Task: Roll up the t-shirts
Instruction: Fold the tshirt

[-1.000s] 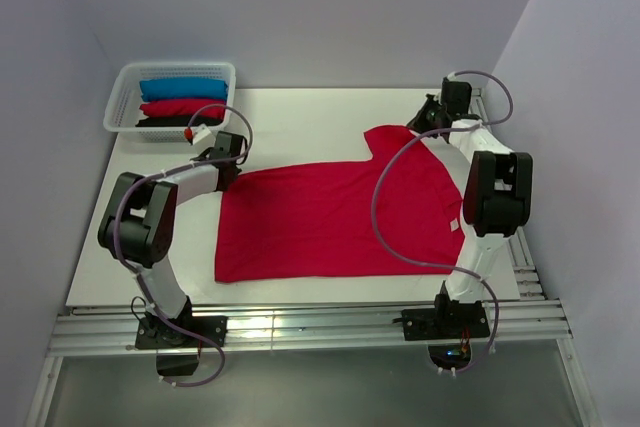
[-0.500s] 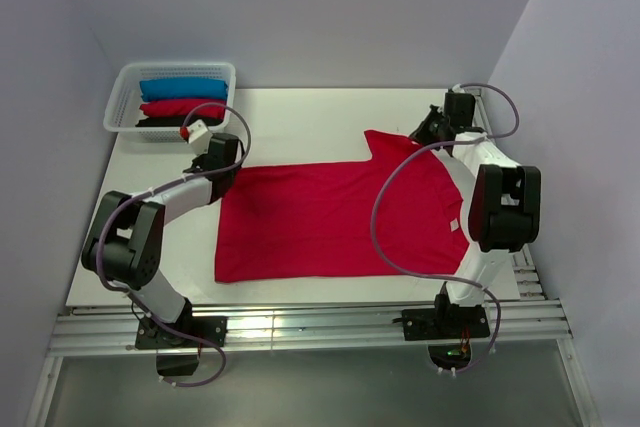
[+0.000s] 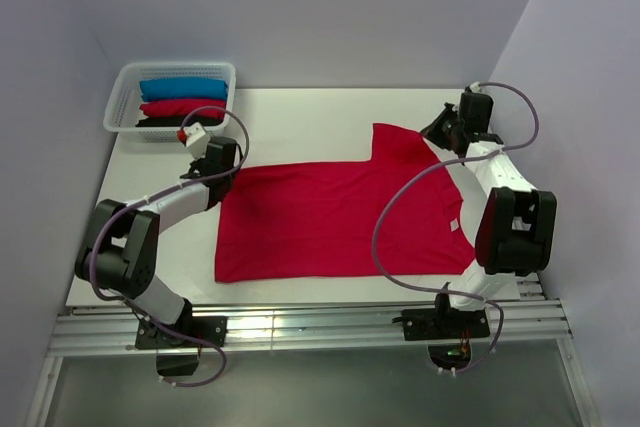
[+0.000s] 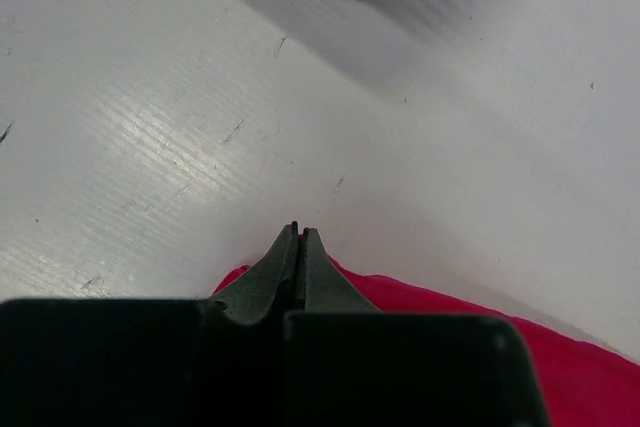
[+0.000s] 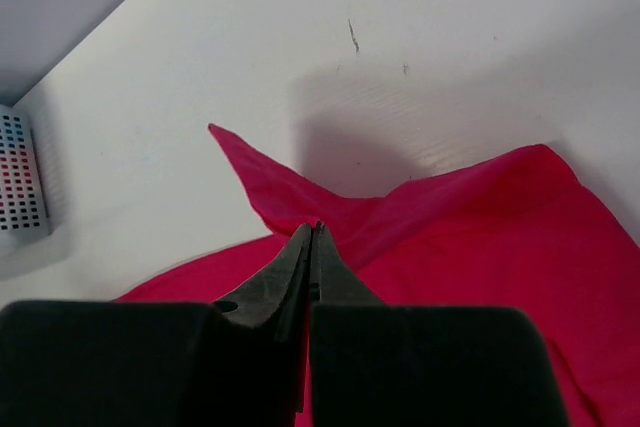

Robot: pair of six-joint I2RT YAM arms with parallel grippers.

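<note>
Top view: red shirt [image 3: 330, 222] lies spread flat on the white surface [image 3: 300, 112], filling most of the middle.
Sleeve: one sleeve [image 3: 395, 139] sticks out at the shirt's far right corner, slightly bunched.
Label: small white label [image 3: 453, 225] just inside the shirt's right edge.
Left gripper: left gripper [image 3: 228, 173] sits low at the shirt's far left corner.
Left gripper state: fingers pressed together, no gap.
Left wrist view: left gripper [image 4: 298, 232] tips reach just past the shirt [image 4: 450, 312] edge, with red cloth on both sides of the fingers. Cannot tell if any cloth is caught.
Right gripper: right gripper [image 3: 434, 133] is at the outer end of the shirt's sleeve.
Right wrist view: right gripper [image 5: 313, 229] is closed tight, and a raised ridge of the shirt [image 5: 480, 217] runs up into the tips. It looks pinched on the cloth.
Basket: white basket [image 3: 113, 117] is beyond the shirt's far left corner, well apart from it.
Basket contents: blue bundle [image 3: 182, 88] furthest from the shirt, then red bundle [image 3: 182, 107], then black bundle [image 3: 160, 122], side by side.
</note>
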